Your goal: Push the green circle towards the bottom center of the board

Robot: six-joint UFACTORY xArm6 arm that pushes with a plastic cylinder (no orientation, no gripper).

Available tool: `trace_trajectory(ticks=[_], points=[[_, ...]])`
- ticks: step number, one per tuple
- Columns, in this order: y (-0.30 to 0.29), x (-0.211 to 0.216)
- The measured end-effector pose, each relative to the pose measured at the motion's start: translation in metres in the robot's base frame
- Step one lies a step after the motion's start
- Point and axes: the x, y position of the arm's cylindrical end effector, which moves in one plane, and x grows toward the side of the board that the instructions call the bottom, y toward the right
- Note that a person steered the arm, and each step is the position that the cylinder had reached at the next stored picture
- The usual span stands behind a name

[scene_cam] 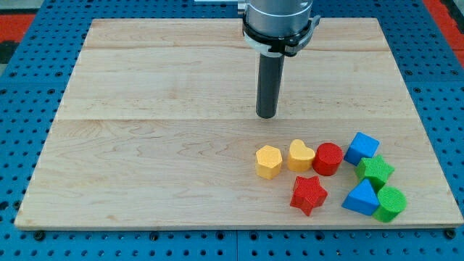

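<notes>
Green circle (391, 204), a squat cylinder, touches the blue triangle (361, 197).

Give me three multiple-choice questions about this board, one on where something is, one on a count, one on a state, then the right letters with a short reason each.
1. Where is the green circle?
A. the view's top left
B. the view's bottom right
C. board centre

2. How many red blocks are there?
A. one
B. two
C. three

3. What is my tip touching?
A. the green circle
B. the yellow hexagon
C. no block

Answers:
1 B, it sits by the board's lower right edge, beside the blue triangle.
2 B, a red star and a red circle.
3 C, bare wood separates my tip from the yellow hexagon below it.
</notes>
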Motion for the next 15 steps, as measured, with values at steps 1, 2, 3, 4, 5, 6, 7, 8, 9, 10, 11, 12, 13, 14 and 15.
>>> trace_trajectory(ticks=[1, 2, 3, 4, 5, 6, 7, 8, 9, 10, 11, 12, 13, 14, 15], points=[[0.003, 0.000], [0.003, 0.000], [0.002, -0.002], [-0.001, -0.051], [0.100, -0.066], [0.196, -0.024], [0.210, 0.048], [0.214, 0.108], [0.193, 0.165], [0.151, 0.185], [0.130, 0.186], [0.156, 0.185], [0.147, 0.184], [0.120, 0.184], [0.107, 0.185]])
